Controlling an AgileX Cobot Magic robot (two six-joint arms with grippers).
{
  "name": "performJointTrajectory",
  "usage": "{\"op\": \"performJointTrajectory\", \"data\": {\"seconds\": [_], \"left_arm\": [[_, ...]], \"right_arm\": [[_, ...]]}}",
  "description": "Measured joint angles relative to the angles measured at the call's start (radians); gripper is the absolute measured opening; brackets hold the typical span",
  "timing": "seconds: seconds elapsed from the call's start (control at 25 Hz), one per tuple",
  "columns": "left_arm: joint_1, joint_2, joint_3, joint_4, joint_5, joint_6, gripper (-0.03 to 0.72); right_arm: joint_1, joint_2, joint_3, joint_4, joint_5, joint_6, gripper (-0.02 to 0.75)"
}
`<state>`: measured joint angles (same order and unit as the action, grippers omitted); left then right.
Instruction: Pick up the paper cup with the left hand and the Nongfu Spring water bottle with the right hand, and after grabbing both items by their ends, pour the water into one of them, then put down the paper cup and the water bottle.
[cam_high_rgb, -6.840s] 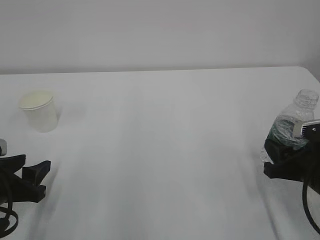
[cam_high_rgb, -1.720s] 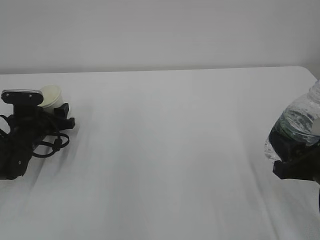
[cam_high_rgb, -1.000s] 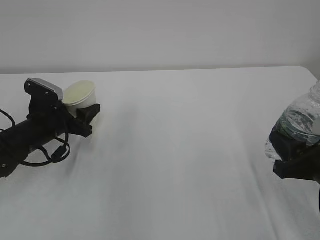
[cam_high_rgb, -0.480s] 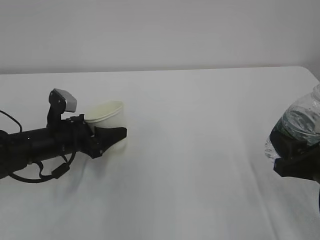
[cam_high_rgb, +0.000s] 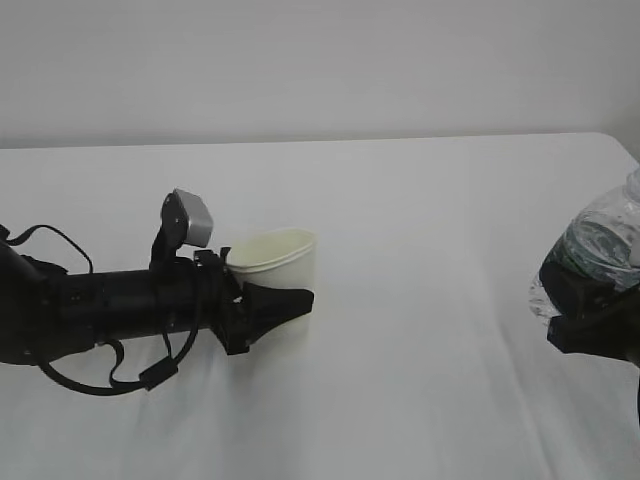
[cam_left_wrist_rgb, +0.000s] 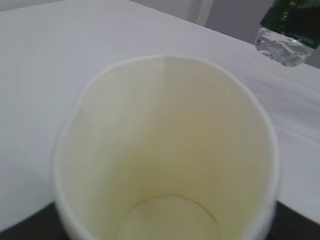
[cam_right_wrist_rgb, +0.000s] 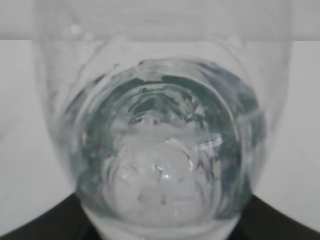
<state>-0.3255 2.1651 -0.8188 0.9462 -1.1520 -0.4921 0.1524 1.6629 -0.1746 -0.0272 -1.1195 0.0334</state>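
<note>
My exterior camera sits in front of the table (cam_high_rgb: 420, 330), above it, looking down at a slant toward the back wall (cam_high_rgb: 320, 60). My left wrist camera peers from very close into the mouth of the cup (cam_left_wrist_rgb: 165, 150), facing across the table, with the bottle (cam_left_wrist_rgb: 287, 27) at its top right corner. My right wrist camera is pressed up against the bottle, which fills the frame. The 3 views share the bottle; the first 2 share the cup.

White table (cam_high_rgb: 420, 300), plain pale wall (cam_high_rgb: 320, 60)
</note>
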Motion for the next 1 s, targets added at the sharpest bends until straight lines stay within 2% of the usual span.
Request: {"op": "performJointTrajectory", "data": {"seconds": [0.44, 0.76, 1.0], "left_arm": [[-0.111, -0.002, -0.002, 0.018, 0.000, 0.000, 0.422], [-0.234, -0.005, -0.096, 0.059, 0.067, 0.000, 0.421], [-0.269, -0.005, -0.136, 0.066, 0.131, 0.000, 0.420]], "right_arm": [[0.000, 0.000, 0.001, -0.004, 0.000, 0.000, 0.356], [0.000, 0.000, 0.019, -0.013, 0.000, 0.000, 0.356], [0.000, 0.000, 0.024, -0.015, 0.000, 0.000, 0.356]]}}
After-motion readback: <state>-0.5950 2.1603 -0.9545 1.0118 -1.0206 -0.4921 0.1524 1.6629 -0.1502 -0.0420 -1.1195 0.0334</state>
